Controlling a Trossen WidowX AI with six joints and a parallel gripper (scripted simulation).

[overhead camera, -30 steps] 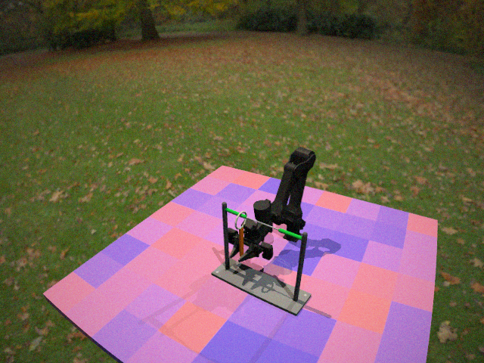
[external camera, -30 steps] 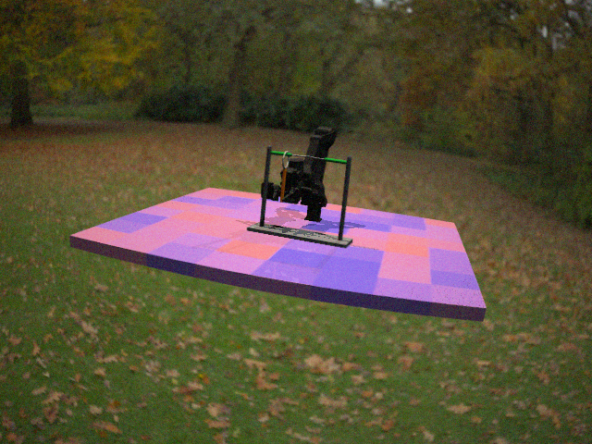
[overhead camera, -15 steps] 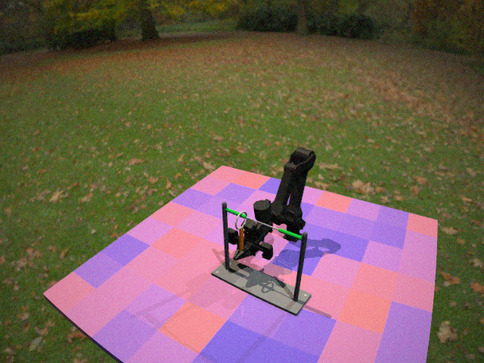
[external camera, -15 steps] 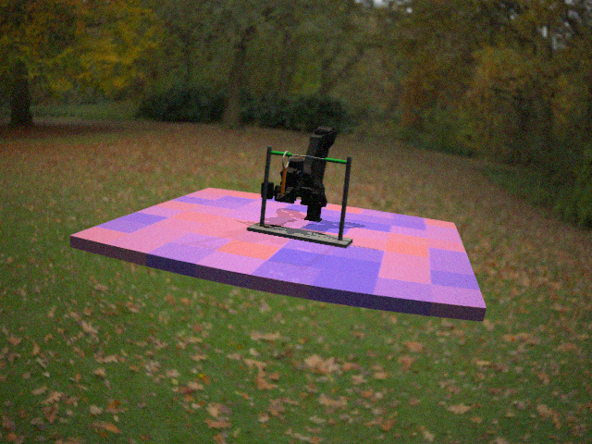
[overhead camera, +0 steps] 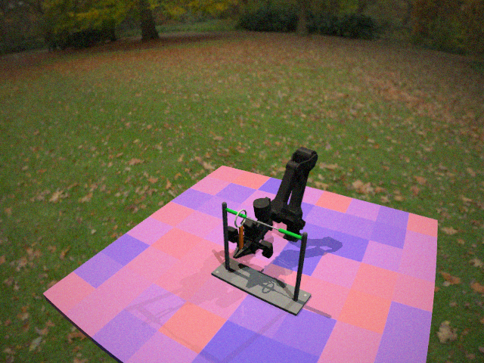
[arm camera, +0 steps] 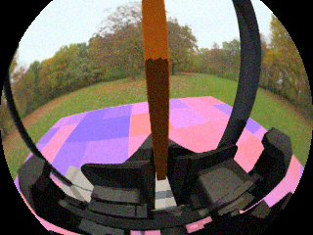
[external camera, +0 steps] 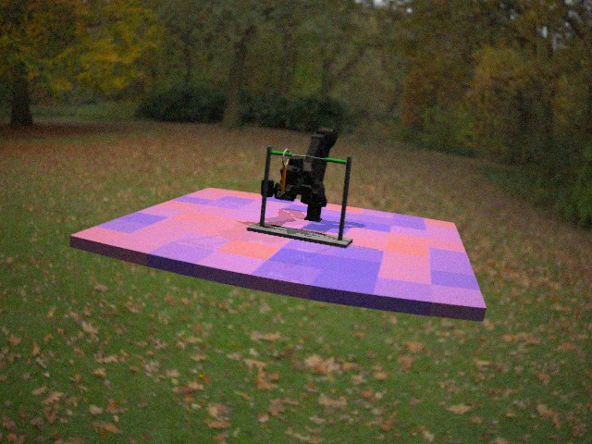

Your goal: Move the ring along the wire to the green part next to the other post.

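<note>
The ring (overhead camera: 235, 221) hangs around the green part (overhead camera: 231, 211) (external camera: 276, 153) by the left post (overhead camera: 225, 242) (external camera: 264, 210) in the top and exterior views, close to where the thin grey part (overhead camera: 269, 225) begins. Its orange handle (overhead camera: 240, 235) (external camera: 284, 178) (arm camera: 156, 88) points down, nearly upright. My gripper (overhead camera: 240, 251) (arm camera: 156, 136) is shut on the handle's lower end, well below the wire. The other green part (overhead camera: 290, 234) (external camera: 336, 161) is by the right post (overhead camera: 300, 265) (external camera: 344, 205). The wrist view does not show the ring or the wire.
The posts stand on a grey base plate (overhead camera: 249, 283) (external camera: 296, 234) on the checkered table (overhead camera: 273, 339) (external camera: 229, 248). The gripper's body is close beside the left post, which shows large at the right of the wrist view. The arm reaches in from behind the wire.
</note>
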